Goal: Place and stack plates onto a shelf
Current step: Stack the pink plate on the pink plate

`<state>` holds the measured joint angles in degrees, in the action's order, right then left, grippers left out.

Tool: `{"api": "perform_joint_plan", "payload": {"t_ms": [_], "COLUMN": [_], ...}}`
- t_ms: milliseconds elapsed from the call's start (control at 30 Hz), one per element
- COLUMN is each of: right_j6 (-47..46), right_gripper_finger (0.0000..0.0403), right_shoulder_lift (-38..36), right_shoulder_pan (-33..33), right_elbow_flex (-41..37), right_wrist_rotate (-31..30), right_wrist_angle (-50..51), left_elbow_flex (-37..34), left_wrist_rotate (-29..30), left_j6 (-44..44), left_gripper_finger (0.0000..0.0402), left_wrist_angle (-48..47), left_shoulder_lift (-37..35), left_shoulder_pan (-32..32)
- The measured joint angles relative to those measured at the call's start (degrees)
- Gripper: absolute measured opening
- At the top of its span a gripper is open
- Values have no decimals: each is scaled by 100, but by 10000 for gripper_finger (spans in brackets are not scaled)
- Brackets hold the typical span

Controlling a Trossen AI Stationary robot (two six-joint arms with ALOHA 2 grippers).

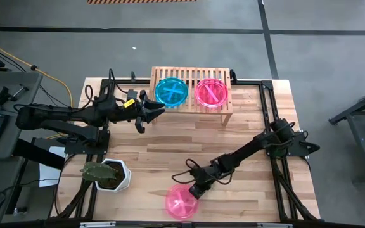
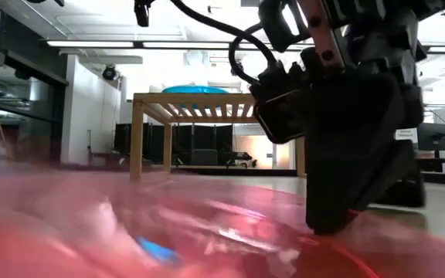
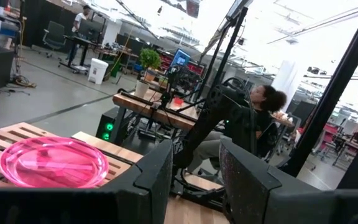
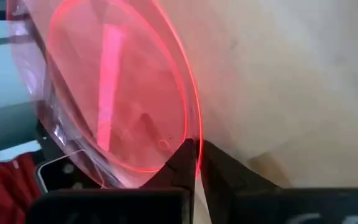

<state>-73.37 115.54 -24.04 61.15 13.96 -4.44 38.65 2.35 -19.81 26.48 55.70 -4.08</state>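
The right arm reaches diagonally across the table toward its near edge, wrist angled down, and the right gripper [image 1: 194, 190] has its fingers pinched together on the rim of a pink plate [image 1: 181, 204]. The left arm stretches sideways near the far side — the left gripper [image 1: 149, 112] hangs with fingers parted, holding nothing

Two plates [image 1: 170, 92] lie side by side on the shelf [image 1: 159, 75]; a third [image 1: 181, 203] near the table's front edge.
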Motion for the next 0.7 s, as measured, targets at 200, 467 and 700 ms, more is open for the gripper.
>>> {"api": "perform_joint_plan", "payload": {"t_ms": [200,467,700], "right_j6": [1039,2958,3057], "right_gripper_finger": [2,0,0], "right_shoulder_lift": [-786,-2427,-3932], "right_shoulder_pan": [409,1158,1478], "right_elbow_flex": [-33,-29,-1100], "right_wrist_rotate": [-291,-378,376], "right_wrist_angle": [1502,3987,3998], "left_elbow_flex": [0,0,0], "left_wrist_rotate": [0,120,127], "left_j6": [109,103,98], "left_gripper_finger": [122,122,122], "left_wrist_angle": [15,42,46], "left_shoulder_lift": [-41,-37,-46], "left_shoulder_pan": [-2,-2,-2]}}
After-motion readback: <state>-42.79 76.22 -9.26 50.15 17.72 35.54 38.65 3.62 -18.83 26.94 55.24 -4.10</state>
